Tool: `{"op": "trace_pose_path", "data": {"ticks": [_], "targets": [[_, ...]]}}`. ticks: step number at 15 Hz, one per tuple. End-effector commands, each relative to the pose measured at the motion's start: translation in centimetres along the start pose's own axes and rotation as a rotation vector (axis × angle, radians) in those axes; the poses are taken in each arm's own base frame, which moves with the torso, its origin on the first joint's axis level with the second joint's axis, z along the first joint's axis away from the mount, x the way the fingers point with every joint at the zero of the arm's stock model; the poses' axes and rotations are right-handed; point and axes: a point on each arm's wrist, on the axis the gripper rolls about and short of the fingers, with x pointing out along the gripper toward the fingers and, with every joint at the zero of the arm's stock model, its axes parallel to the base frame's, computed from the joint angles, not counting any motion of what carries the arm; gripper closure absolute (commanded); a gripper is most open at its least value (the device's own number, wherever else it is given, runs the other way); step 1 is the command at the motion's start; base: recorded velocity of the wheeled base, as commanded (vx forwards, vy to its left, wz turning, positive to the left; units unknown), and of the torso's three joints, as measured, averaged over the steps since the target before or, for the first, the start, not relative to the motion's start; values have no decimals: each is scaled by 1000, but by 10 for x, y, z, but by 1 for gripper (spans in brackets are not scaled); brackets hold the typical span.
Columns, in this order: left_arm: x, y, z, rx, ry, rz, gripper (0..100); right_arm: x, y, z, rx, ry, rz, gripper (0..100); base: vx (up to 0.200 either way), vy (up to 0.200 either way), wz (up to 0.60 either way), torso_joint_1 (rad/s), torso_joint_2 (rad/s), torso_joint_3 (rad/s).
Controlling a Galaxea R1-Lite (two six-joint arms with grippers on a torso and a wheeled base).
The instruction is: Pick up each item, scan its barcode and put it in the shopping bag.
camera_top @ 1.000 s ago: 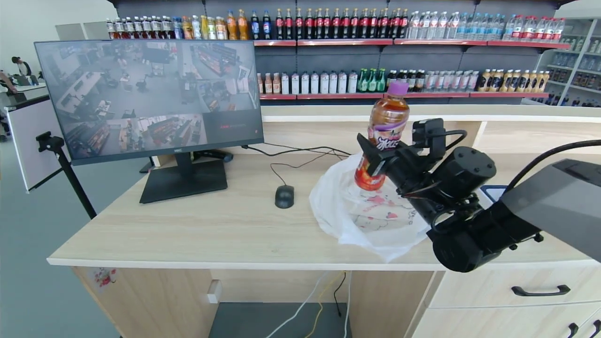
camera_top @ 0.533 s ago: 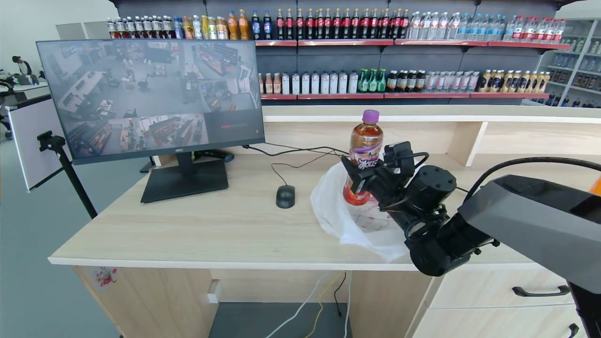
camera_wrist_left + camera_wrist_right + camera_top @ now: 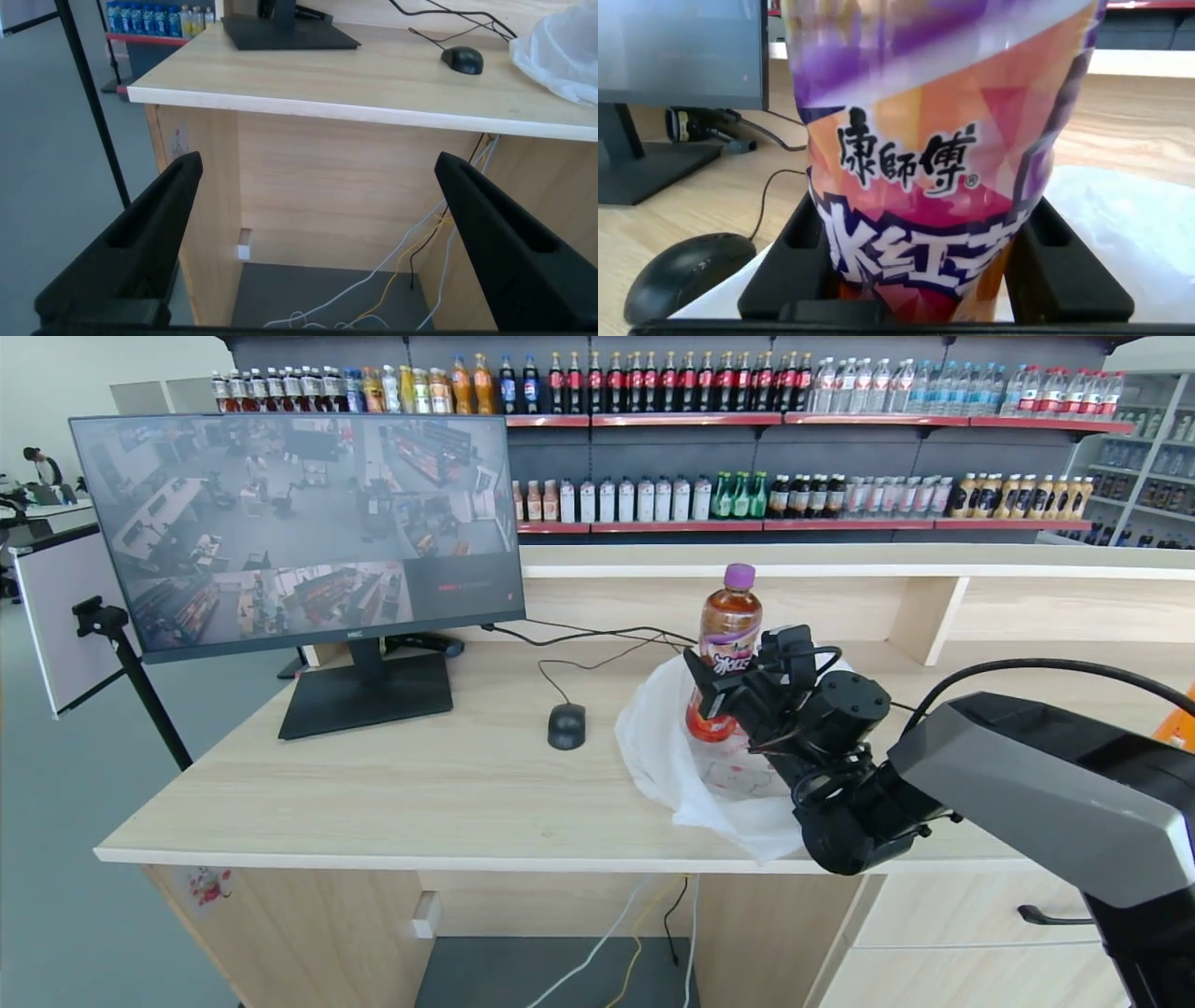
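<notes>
- The right pincer (image 3: pixel 724 686) is closed around the lower half of the bottle (image 3: pixel 726 653), one finger on each side of its label
- The bottle stands upright in that grip, purple cap on top, with amber drink showing above the purple and orange label
- The bottle's base hangs low over the open mouth of the white shopping bag (image 3: pixel 681 775); I cannot tell whether it touches the plastic
- The shopping bag lies crumpled on the desk (image 3: pixel 420 784), right of the mouse (image 3: pixel 566 725) and reaching to the desk's front edge
- The left pincer (image 3: pixel 318 163) is low in front of the desk, below its top, with its fingers spread wide and nothing between them
- A monitor (image 3: pixel 299 532) stands at the desk's left, well apart from the bag
- Shelves (image 3: pixel 747 420) of drinks line the wall behind
</notes>
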Motion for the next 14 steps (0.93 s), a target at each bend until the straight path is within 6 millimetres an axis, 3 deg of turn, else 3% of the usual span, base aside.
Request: {"op": "trace_pose_path", "data": {"ticks": [1, 14], "targets": [[0, 0, 0, 0, -1, 0, 0, -1, -2, -10, 0, 18, -4, 100, 0, 0, 0, 0, 0, 0], [0, 0, 0, -2, -1, 0, 0, -5, -5, -26, -4, 58, -11, 100, 0, 0, 0, 0, 0, 0]]}}
